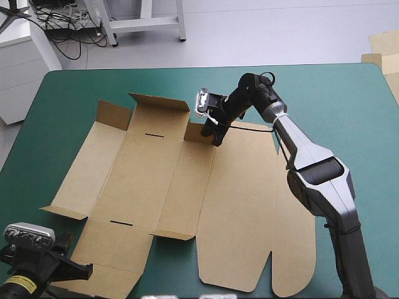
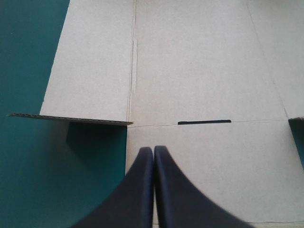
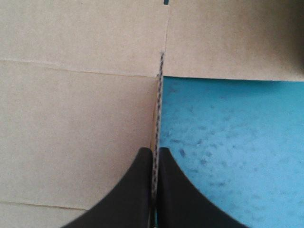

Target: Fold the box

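Box board sits edge-on between the right gripper's [image 3: 155, 151] black fingers, which are pinched all but closed on a small flap [image 1: 199, 132] at the sheet's far edge, holding it upright; beside that flap on one side lies flat brown panel, on the other bare teal-green cover [image 3: 228, 142]; the left gripper [image 2: 153, 149] has its fingers pressed together in a single point with nothing between them, poised over the near-left panel, though contact with the board cannot be judged; just ahead of its tips is a narrow dark slot [image 2: 204, 122], and beside it a side flap [image 2: 71, 118] stands raised, casting shadow on the cover; outward, the box [image 1: 187, 193] lies mostly spread flat across the table's middle, with its far flap [image 1: 159, 103] and far-left corner flap [image 1: 114, 115] tilted up, and two rounded panels reaching toward the near edge on the right.
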Controlling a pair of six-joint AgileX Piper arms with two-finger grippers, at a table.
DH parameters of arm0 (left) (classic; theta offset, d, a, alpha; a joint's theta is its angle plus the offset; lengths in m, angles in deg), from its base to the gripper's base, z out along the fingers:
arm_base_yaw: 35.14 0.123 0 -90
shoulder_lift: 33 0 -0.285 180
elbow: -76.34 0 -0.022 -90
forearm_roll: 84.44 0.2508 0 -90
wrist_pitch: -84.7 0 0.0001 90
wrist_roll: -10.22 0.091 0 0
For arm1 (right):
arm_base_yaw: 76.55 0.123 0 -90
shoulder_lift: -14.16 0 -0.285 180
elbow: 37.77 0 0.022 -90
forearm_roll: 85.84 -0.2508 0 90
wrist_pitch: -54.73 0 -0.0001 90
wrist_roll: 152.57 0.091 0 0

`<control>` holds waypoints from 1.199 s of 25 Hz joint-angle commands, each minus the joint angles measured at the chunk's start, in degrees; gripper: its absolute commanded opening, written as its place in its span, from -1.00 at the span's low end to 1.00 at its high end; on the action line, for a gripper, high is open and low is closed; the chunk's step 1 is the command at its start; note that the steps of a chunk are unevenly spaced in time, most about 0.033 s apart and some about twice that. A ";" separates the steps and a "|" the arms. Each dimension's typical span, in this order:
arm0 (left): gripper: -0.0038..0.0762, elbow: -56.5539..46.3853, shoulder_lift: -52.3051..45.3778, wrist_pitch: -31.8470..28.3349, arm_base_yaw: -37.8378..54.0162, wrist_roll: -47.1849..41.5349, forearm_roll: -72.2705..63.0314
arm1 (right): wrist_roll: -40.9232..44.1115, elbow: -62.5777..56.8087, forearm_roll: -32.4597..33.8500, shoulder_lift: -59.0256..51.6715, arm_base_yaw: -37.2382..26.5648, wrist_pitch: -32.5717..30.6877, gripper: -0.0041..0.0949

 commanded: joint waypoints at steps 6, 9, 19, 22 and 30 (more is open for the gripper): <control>-0.93 1.38 1.04 -3.65 -0.06 -0.36 0.00 | 0.10 1.45 -3.44 -3.96 0.10 -1.18 -0.96; -0.93 1.38 1.04 -3.65 -0.06 -0.36 0.00 | 0.10 1.45 -4.14 -3.96 1.34 -1.18 -0.96; -0.93 1.38 1.04 -3.65 -0.06 -0.36 0.00 | 9.49 1.45 -2.89 -3.96 4.68 -1.18 -0.96; -0.93 1.38 1.04 -3.65 -0.06 -0.36 0.00 | 10.71 1.45 0.60 -3.96 4.68 -1.18 -0.95; -0.93 1.38 1.04 -3.65 -0.06 -0.36 0.00 | 14.26 1.45 1.16 -3.96 4.68 -1.18 -0.26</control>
